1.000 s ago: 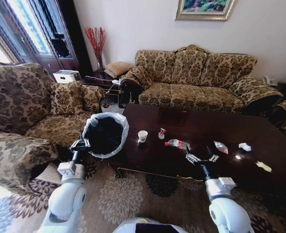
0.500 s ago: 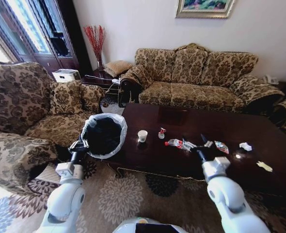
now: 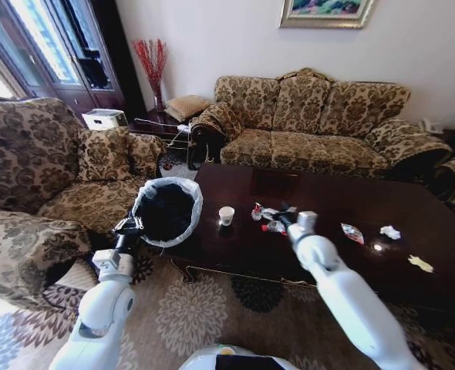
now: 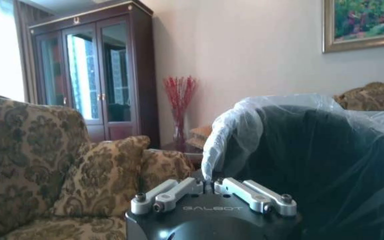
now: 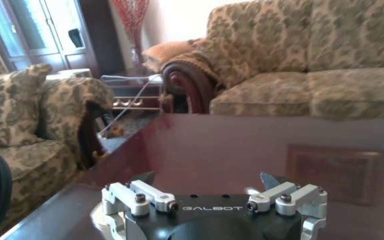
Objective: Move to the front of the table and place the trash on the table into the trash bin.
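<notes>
On the dark glossy table (image 3: 328, 202) stand a white paper cup (image 3: 227, 216) and a small clear spray bottle with a red top. The clear bottle with a red label (image 3: 271, 227) lies just past them. My right gripper (image 3: 278, 215) reaches out low over the bottle and hides most of it. In the right wrist view this gripper (image 5: 209, 186) is open, its fingers (image 5: 142, 192) spread wide above the table top (image 5: 245, 145). The black trash bin (image 3: 166, 212) with a white bag stands off the table's left end. My left gripper (image 3: 127, 226) is shut at the bin's near rim (image 4: 225, 130).
More trash lies on the table's right half: a wrapper (image 3: 352, 233), a crumpled tissue (image 3: 389, 232) and a yellowish scrap (image 3: 419, 264). An armchair (image 3: 35, 177) crowds the left side. A sofa (image 3: 312, 123) runs behind the table. Patterned carpet (image 3: 212, 308) lies in front.
My right arm has stretched forward and to the left over the table, from near the front edge to the bottle. The left arm and the bin have stayed put.
</notes>
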